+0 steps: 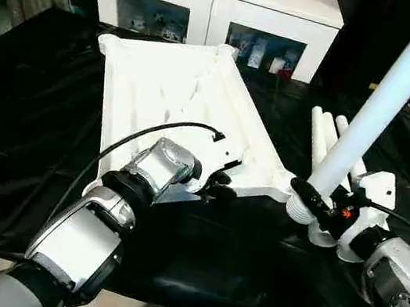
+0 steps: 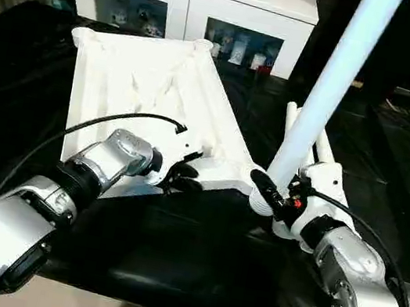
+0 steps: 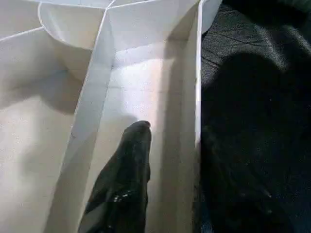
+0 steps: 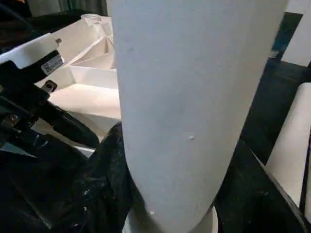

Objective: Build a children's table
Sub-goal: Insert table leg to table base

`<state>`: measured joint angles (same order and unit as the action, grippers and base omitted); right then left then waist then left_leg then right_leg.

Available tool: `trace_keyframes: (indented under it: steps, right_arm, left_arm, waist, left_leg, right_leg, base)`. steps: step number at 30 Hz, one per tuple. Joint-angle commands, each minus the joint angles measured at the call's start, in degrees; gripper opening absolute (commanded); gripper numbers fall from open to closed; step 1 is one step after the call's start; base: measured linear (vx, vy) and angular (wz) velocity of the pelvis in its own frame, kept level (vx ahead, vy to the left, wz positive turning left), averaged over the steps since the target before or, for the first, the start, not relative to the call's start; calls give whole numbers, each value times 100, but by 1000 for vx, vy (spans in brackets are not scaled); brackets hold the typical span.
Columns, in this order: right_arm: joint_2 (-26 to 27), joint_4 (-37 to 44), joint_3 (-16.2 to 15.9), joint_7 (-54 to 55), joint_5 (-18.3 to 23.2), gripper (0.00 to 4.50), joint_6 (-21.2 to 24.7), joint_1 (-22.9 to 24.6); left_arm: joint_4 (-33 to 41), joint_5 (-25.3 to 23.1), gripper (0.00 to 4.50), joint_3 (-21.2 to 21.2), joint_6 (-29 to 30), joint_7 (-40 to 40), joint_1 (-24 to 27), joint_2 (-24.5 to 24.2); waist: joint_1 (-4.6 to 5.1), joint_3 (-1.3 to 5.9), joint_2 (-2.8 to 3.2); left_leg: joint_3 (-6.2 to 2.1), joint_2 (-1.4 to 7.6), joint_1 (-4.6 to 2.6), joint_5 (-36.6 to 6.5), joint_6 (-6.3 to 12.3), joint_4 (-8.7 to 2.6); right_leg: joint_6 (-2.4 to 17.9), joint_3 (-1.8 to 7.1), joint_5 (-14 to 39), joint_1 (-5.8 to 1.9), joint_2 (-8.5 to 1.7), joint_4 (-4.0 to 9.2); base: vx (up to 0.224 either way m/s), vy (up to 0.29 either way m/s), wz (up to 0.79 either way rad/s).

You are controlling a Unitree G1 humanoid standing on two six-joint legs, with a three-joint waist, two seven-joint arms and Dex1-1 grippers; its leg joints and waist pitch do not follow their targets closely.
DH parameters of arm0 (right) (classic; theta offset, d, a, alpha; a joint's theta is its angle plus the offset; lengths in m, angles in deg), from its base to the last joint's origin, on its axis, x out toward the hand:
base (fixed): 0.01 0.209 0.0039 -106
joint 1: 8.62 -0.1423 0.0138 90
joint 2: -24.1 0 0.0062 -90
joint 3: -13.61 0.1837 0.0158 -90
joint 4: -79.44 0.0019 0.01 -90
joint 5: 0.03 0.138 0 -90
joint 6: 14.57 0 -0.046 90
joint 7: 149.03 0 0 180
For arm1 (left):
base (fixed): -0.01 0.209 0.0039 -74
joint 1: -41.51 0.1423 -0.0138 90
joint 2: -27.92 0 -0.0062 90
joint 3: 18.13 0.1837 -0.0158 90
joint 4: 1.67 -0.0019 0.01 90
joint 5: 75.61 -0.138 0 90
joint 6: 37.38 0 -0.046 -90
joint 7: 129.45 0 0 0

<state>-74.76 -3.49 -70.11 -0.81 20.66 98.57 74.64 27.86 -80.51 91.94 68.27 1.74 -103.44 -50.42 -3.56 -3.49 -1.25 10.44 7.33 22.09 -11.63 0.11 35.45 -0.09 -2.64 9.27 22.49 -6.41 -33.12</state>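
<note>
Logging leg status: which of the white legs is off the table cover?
The leg gripped near its lower end by the right gripper, standing tilted upward; the other legs lie flat on the black cover behind it.

all-white ribbed table top point(image 1: 173, 108), white leg point(image 1: 380, 105), black cloth point(image 1: 29, 114)

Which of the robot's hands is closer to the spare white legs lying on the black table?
Right. The right gripper, holding a leg, is just in front of the spare legs; the left gripper is across at the tabletop's edge.
</note>
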Motion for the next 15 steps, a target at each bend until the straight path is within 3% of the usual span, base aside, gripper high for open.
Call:
trace_keyframes:
  steps: [1,2,7,11,14,15]
  right_arm:
    - [-59,-11,2,1,-39,187,-54,-96]
    - [-57,-11,1,2,-40,187,-56,-96]
    - [-26,-31,-17,13,-59,187,-98,-104]
    - [59,-33,-58,31,-105,187,-156,-93]
    - [105,-14,-85,46,-127,187,-199,-43]
    - [125,1,-94,48,-125,187,-212,-12]
  left_arm:
    - [-137,-97,151,67,-24,-79,-58,-39]
    - [-137,-97,129,65,-24,-85,-55,-46]
    - [-115,-122,100,7,-56,-244,-16,-166]
    - [175,-69,69,-58,43,-646,206,-575]
    - [483,-17,46,-112,49,-929,496,-967]
    - [822,27,43,-93,32,-1220,735,-1223]
  waist:
    - [-19,381,-20]
    - [-20,380,-18]
    - [-18,370,13]
    - [3,371,31]
    - [35,369,39]
    - [27,373,44]
  left_leg:
    - [-246,565,-129,-1459,220,-590]
    - [-245,565,-128,-1448,228,-590]
    - [-249,566,-120,-1525,220,-603]
    - [-257,563,-108,-1621,160,-615]
    - [-251,549,-70,-1460,236,-617]
    - [-246,562,-103,-1477,242,-620]
  right_leg:
    - [1444,195,984,-225,-376,323]
    - [1447,194,969,-226,-375,322]
    - [1454,194,1056,-224,-382,332]
    - [1432,194,1146,-227,-383,329]
    - [1455,193,1013,-237,-377,312]
    - [1459,193,1082,-228,-383,322]
  base:
    - [0,0,0]
    - [0,0,0]
    - [0,0,0]
    - [0,0,0]
    - [0,0,0]
    - [0,0,0]
